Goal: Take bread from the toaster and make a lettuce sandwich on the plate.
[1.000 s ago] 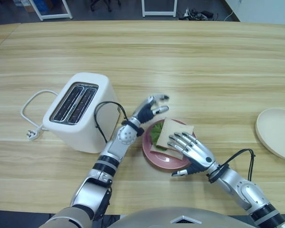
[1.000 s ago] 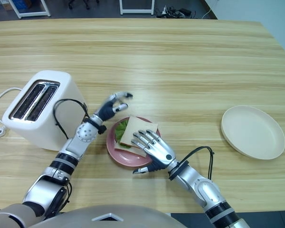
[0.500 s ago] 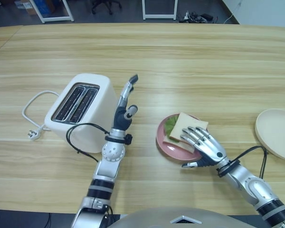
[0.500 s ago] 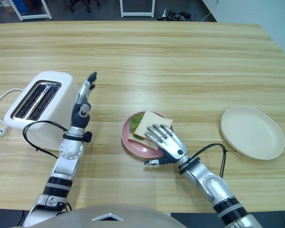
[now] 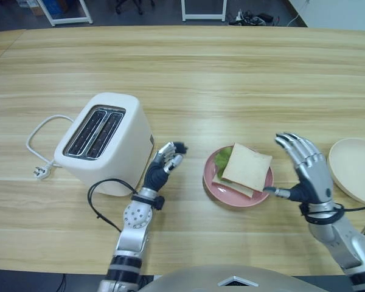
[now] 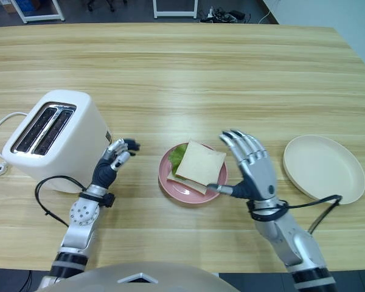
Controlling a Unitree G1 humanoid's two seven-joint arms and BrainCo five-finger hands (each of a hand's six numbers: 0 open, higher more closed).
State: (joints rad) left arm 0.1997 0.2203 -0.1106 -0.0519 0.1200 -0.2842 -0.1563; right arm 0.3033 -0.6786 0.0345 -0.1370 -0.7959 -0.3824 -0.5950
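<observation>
Right fingers [image 5: 295, 146] spread apart and pointing up, clamped on nothing; thumb tip sits just beside the right rim of the pink plate [image 5: 214, 187], can't tell if it touches. Right hand [image 5: 309, 173] stands upright just right of the pink plate, palm facing away from the camera. Left fingers [image 5: 173, 157] loosely bent, slightly apart, nothing in them; left hand [image 5: 164, 167] is just left of the pink plate, between it and the toaster [image 5: 118, 152], touching neither. Sandwich is on the pink plate: top bread slice [image 5: 247, 167] lies skewed over it, its right corner overhanging the rim, lettuce [image 5: 221, 159] showing at the upper-left edge, bottom slice [image 5: 231, 185] peeking out along the near side. Toaster is well left of the pink plate, slots up; small dark label on its side is too small to read. White cord [image 5: 36, 137] and plug [image 5: 41, 173] lie further left. Cream plate [image 5: 353, 167] is right of the pink plate, past the right hand. All on the wooden surface [image 5: 201, 79].
</observation>
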